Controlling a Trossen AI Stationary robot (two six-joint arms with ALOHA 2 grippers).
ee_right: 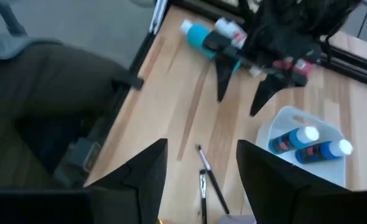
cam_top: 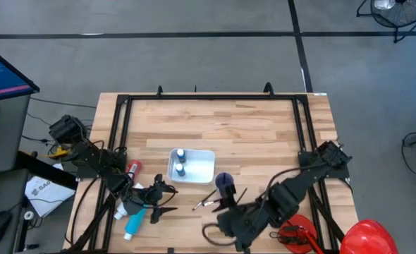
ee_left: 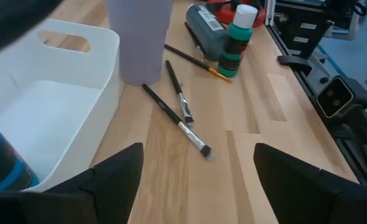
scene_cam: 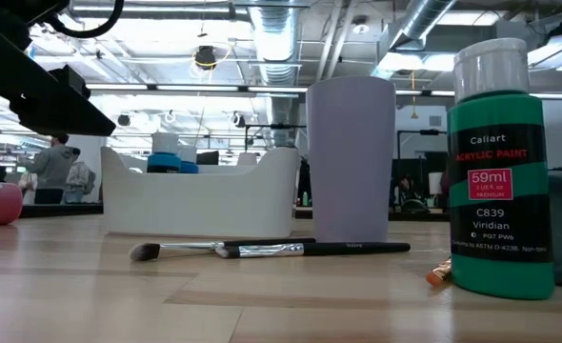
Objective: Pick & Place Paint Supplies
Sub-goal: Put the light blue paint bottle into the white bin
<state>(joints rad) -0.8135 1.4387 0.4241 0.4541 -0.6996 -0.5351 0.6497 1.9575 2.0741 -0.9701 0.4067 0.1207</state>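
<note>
On the pale plank worktop [cam_top: 229, 123], a white plastic bin [cam_top: 203, 166] holds two blue bottles [cam_top: 180, 164]. Thin brushes [ee_left: 175, 118] lie beside a lilac cup [cam_top: 224, 183], near the front edge. Left claw [cam_top: 167, 202] and right claw [cam_top: 211, 235] both gape, empty. The back half lies open.

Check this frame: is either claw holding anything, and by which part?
Nothing is held. The left claw is open and empty near the brushes; the right claw is open and empty above the table.
</note>
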